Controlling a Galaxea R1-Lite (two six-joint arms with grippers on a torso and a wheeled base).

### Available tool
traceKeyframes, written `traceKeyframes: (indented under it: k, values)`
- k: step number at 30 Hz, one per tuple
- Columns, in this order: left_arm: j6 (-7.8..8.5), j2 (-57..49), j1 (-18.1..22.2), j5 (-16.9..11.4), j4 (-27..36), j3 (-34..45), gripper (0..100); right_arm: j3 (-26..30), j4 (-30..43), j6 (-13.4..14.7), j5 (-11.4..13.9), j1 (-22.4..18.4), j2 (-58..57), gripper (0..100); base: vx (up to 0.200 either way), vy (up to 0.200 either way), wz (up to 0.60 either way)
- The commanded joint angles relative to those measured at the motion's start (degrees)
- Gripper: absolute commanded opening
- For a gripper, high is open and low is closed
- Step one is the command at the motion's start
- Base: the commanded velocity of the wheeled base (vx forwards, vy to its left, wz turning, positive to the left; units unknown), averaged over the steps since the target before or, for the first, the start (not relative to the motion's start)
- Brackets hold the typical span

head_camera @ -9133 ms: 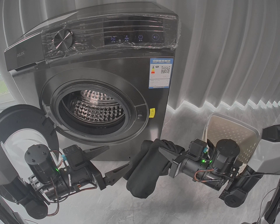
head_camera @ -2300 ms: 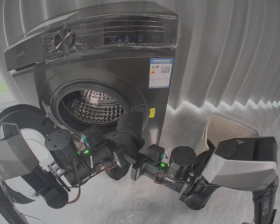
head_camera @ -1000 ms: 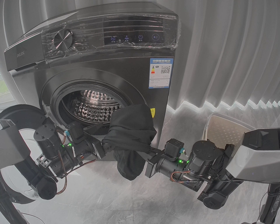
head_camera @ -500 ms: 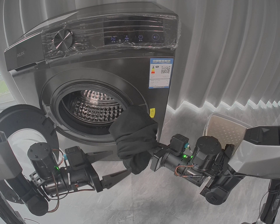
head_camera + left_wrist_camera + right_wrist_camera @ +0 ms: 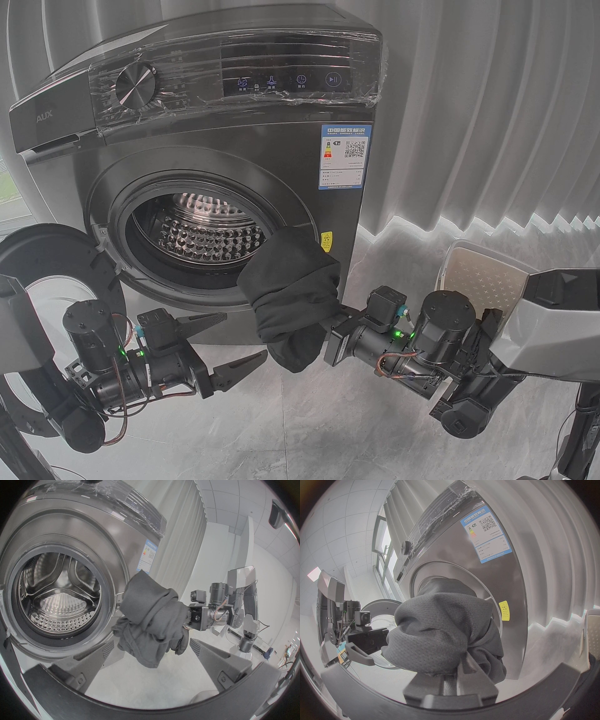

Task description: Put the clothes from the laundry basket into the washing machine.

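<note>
A black garment (image 5: pixel 289 294) hangs bunched in front of the right rim of the washing machine's open drum (image 5: pixel 200 240). My right gripper (image 5: pixel 326 325) is shut on its lower right part; in the right wrist view the fingers (image 5: pixel 468 670) pinch the cloth (image 5: pixel 437 627). My left gripper (image 5: pixel 245 335) is open and holds nothing, low and to the left of the garment, below the drum opening. In the left wrist view the garment (image 5: pixel 150 617) hangs just beyond the spread fingers (image 5: pixel 93 655). The laundry basket (image 5: pixel 494 278) stands on the floor at the right.
The washing machine's round door (image 5: pixel 44 262) is swung open at the left, close behind my left arm. White curtains (image 5: pixel 487 112) hang behind the basket. Grey tiled floor (image 5: pixel 325 425) lies open below both grippers.
One second ago my left gripper was at the garment's left edge; it has drawn back down and left, open. My right gripper has kept the garment at about the same height.
</note>
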Motion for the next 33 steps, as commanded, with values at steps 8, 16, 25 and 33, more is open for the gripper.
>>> traceKeyframes:
  k: [8,16,25,33]
  values:
    - [0.73,3.85,0.76,-0.07,-0.16,-0.98,100,0.02,0.01,0.43,0.04,1.96,-0.55,0,0.0,0.0,0.0]
    - [3.11,8.42,-0.83,-0.16,-0.34,-4.93,100,0.02,0.01,2.19,0.04,4.78,-0.38,0,0.0,0.0,0.0]
    - [3.46,11.5,-0.91,-0.07,-0.34,-11.96,100,0.02,-0.07,3.16,0.04,6.45,0.06,0,0.0,0.0,0.0]
    - [3.37,12.55,-2.41,0.01,-0.34,-14.07,100,0.02,-0.07,4.56,-0.23,7.41,0.06,0,0.0,0.0,0.0]
